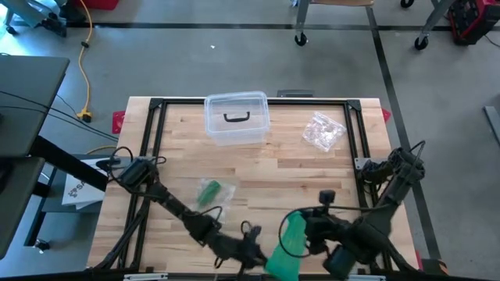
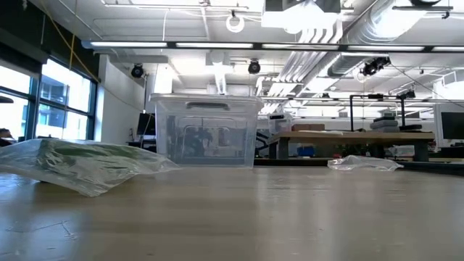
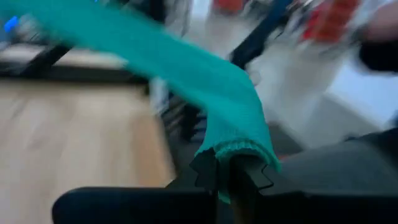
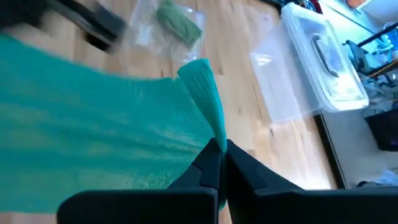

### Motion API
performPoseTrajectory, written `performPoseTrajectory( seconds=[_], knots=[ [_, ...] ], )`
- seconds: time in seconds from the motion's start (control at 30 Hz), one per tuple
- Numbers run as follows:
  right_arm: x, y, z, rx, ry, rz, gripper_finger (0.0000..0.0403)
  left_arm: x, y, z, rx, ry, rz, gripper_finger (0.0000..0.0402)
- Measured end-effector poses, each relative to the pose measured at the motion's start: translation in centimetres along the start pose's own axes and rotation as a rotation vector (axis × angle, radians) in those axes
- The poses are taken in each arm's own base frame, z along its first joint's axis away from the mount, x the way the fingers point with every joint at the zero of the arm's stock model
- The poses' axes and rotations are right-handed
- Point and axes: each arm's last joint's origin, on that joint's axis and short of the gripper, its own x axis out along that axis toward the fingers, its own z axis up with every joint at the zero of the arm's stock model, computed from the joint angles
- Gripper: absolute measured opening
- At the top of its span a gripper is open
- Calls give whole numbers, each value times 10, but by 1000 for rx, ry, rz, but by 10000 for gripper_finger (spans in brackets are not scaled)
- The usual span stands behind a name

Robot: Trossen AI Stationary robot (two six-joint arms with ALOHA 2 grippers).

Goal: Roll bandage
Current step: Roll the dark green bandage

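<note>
Both grippers are held well above the table near its near edge, and the green bandage (image 1: 287, 243) hangs between them. The left gripper (image 1: 256, 251) is clenched on one end of it: in its wrist view the knit edge sits right in the closed jaws, and the cloth runs up and away from the tips. The right gripper (image 1: 306, 232) pinches the other end; in the right wrist view its jaws are closed tight on a folded corner of the bandage, with the broad cloth spreading off to one side of the fingers (image 4: 214, 165). Beyond the right jaws lies a clear bag (image 4: 171, 28) with a green roll in it, and further off a lidded clear bin (image 1: 236, 117). A crumpled clear wrapper (image 1: 323, 131) lies well apart, toward the far side of the table.
</note>
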Motion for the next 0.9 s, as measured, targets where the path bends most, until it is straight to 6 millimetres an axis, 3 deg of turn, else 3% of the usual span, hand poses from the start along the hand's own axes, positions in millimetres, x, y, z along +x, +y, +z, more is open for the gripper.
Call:
performPoseTrajectory(
  seconds=[0.13,0.4,0.53,0.7,0.9],
  knots=[
    [31,11,2,-32,15,68,0,-6,-28,14,74,-142,-102,12],
    [69,72,-13,31,-235,432,0,-30,-70,54,313,-399,-38,12],
    [68,90,-17,151,-446,585,0,-44,-78,69,365,-483,132,12],
    [51,96,-12,255,-605,666,0,-51,-73,77,368,-480,419,12],
    [49,92,-11,331,-562,645,5,-47,-70,76,384,-470,353,12]
  ],
)
